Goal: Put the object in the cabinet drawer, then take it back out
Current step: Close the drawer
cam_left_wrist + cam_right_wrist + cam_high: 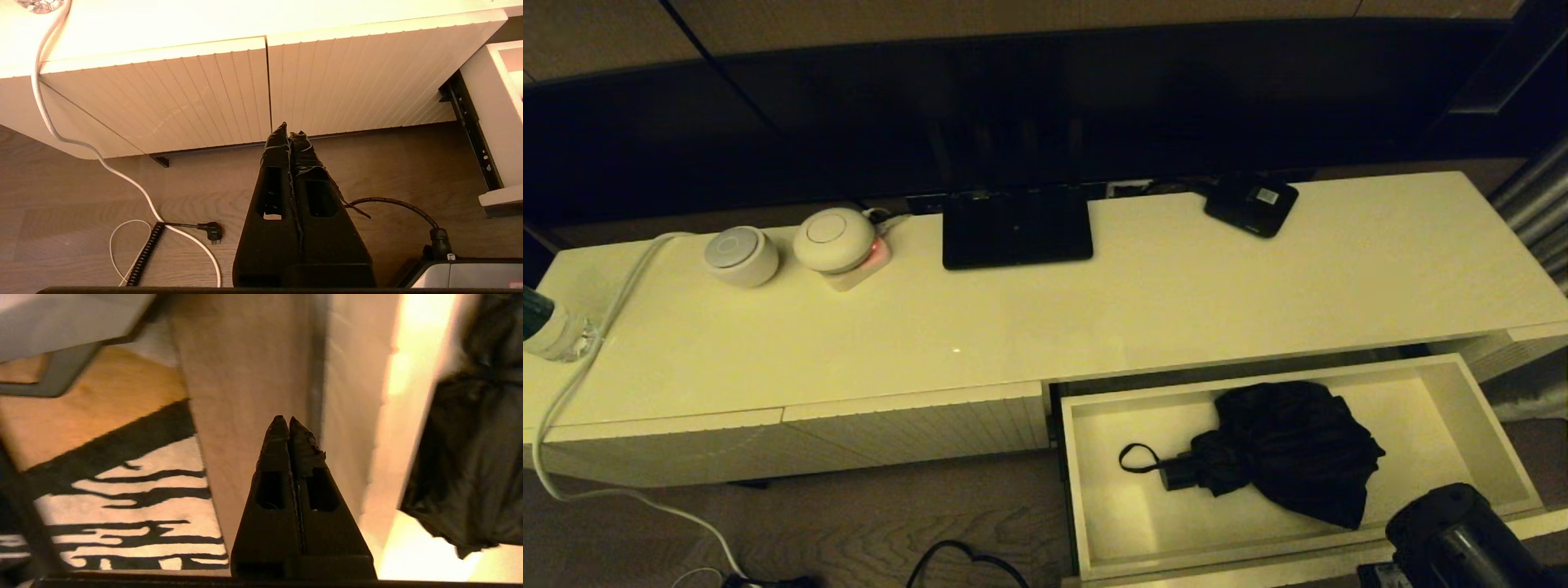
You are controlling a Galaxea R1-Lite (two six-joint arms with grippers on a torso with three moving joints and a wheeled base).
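Observation:
The cabinet drawer [1129, 510] stands pulled out at the lower right of the cabinet. The black folding umbrella [1290, 449] lies inside it, with its handle and wrist loop [1137, 457] pointing left. My right arm [1454, 531] sits at the drawer's front right corner. The right gripper [284, 418] is shut and empty, hovering over the floor just in front of the drawer's front panel [253, 375] beside its dark bottom edge, with the umbrella's fabric [470, 457] off to one side inside. The left gripper [288, 131] is shut and empty, parked low over the floor before the closed ribbed fronts [184, 94].
On the cabinet top are a flat black box with a white label [1251, 202], a black stand base [1017, 227], two round white devices [740, 255] and a bottle [547, 327]. A white cable [102, 161] trails to the floor. A striped rug [122, 514] lies before the drawer.

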